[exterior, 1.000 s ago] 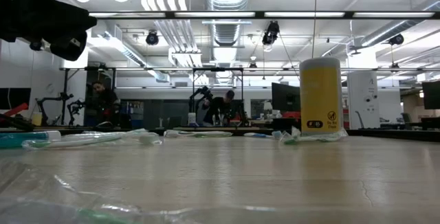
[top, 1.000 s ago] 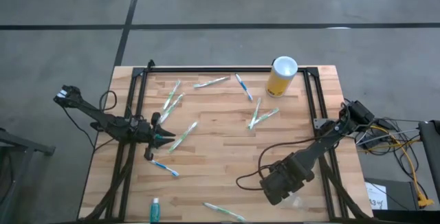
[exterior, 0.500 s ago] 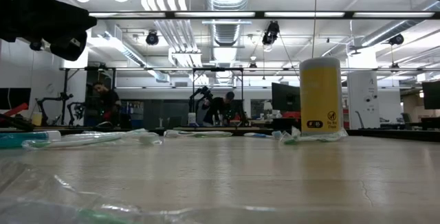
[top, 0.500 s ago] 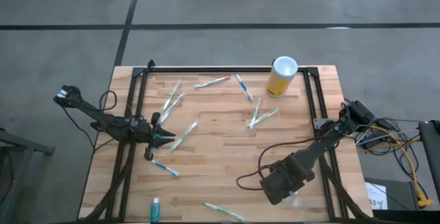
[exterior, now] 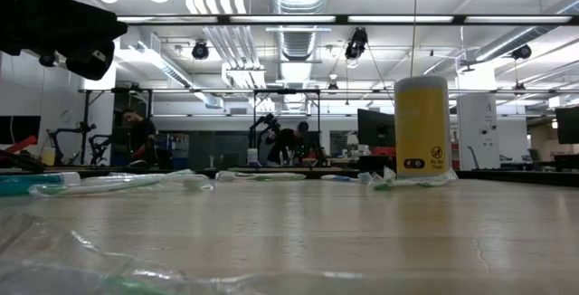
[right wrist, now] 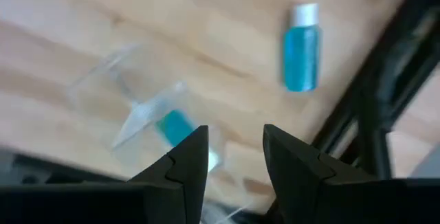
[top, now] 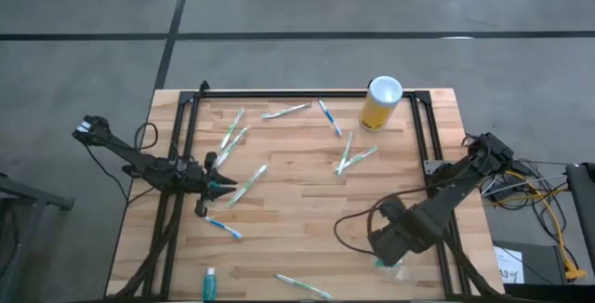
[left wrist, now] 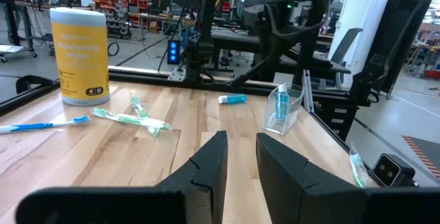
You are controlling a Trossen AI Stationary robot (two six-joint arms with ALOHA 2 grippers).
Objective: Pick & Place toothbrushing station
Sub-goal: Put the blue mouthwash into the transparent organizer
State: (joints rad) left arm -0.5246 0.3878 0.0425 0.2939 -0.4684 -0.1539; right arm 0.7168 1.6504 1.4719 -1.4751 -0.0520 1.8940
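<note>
My right jaws [top: 395, 252] hang parted and empty over the clear cup [right wrist: 148, 124] near the counter's [top: 297, 191] front right corner; lifting carelessly could tip it, spilling its tube.

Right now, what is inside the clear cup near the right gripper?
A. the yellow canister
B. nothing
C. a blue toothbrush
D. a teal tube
D: the left wrist view shows the upright clear cup with a teal tube standing inside it, and the right wrist view shows teal inside the cup beyond the right gripper, whose fingers stand apart and hold nothing.
</note>
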